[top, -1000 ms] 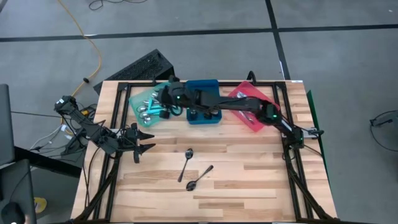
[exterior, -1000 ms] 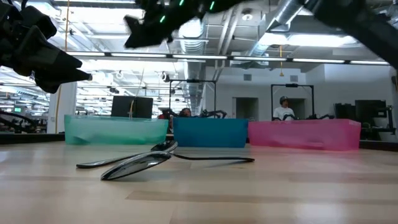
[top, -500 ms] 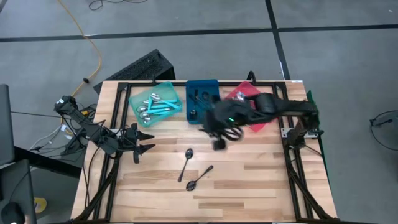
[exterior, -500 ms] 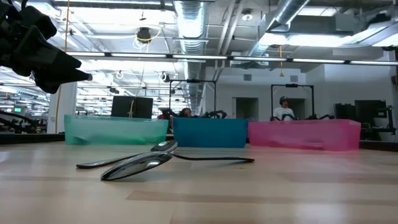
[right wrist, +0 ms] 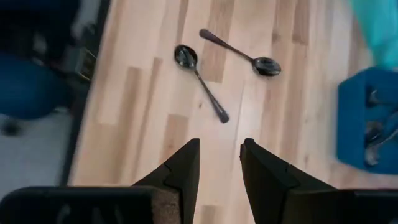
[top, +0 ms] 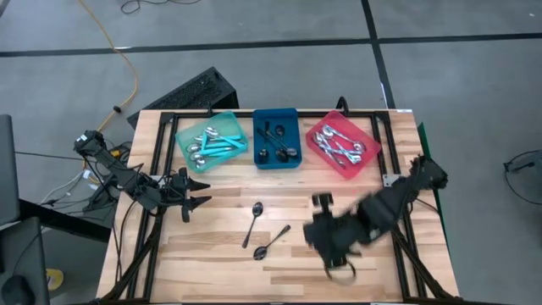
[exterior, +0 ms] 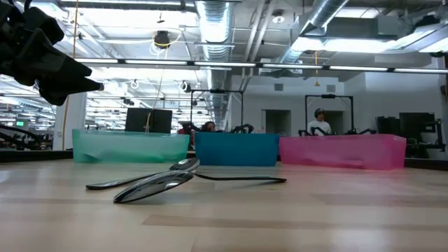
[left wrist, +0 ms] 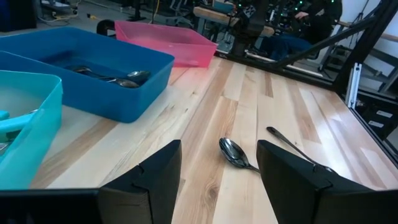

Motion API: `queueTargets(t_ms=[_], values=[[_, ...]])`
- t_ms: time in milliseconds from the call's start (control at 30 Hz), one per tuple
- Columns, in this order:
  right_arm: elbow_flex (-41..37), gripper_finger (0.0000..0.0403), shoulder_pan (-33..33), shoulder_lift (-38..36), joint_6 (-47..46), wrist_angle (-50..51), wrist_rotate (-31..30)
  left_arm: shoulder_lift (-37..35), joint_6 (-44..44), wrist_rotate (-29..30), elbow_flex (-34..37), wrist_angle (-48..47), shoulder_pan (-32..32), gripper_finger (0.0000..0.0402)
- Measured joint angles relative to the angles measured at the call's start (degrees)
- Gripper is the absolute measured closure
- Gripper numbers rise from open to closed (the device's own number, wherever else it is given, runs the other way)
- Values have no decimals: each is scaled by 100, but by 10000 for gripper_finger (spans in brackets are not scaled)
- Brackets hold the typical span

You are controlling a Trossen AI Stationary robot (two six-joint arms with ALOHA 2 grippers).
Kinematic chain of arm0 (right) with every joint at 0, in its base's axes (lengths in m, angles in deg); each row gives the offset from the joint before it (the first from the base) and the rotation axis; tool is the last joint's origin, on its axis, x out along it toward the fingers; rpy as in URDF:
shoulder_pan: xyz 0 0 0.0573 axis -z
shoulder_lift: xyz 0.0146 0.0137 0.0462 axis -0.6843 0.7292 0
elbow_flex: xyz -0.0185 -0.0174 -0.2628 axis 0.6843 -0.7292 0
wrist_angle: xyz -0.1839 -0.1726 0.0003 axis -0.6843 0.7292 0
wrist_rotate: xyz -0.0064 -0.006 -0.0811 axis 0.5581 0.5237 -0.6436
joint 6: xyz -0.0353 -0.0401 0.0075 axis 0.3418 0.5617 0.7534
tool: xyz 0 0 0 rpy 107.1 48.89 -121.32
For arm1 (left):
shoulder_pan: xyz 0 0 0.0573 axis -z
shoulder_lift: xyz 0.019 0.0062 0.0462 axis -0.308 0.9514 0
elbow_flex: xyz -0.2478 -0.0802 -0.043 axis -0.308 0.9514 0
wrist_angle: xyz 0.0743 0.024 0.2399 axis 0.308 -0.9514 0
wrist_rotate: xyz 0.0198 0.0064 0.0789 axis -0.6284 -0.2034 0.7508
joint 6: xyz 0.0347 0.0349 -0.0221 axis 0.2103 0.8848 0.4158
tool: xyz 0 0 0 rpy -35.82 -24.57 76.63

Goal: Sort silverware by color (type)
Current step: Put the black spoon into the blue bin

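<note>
Two black spoons (top: 257,222) (top: 271,241) lie mid-worktop (top: 339,199), long axes diagonal, one bowl twd the front edge, handle twd the back-right corner, the other bowl twd the back, handle twd the front edge. Right pincer (top: 337,254) nr the front edge, blurred in the high view; wrist view shows fingers apart, empty. Left pincer (top: 193,191) at the left edge, apart.

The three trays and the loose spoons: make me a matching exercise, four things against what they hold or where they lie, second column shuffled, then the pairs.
Column one:
1. teal tray
2. blue tray
3. red tray
4. two black spoons

Column two:
A. all-silver spoons inside
B. on the bare wood, in front of the trays
C. teal-handled spoons inside
D. black spoons inside

Pairs: 1-C, 2-D, 3-A, 4-B

The right gripper hangs over the table near the loose spoons, holding nothing; the left gripper waits open at the table's left edge.
</note>
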Motion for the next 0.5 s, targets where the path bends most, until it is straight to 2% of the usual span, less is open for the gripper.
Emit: queueTargets(t_ms=[133, 200, 367, 500], values=[[-945, 264, -621, -17, -186, -847, -1239, 0, 43, 3, 0, 0, 2, 207], [-1474, 264, -731, -16, -217, -1613, -1405, 0, 56, 6, 0, 0, 0, 207], [-2746, 264, -636, -2, 126, -4171, -1012, 0, 52, 8, 0, 0, 1, 207], [-3403, 264, -456, -3, 351, -5280, -371, 0, 50, 9, 0, 0, 2, 207]])
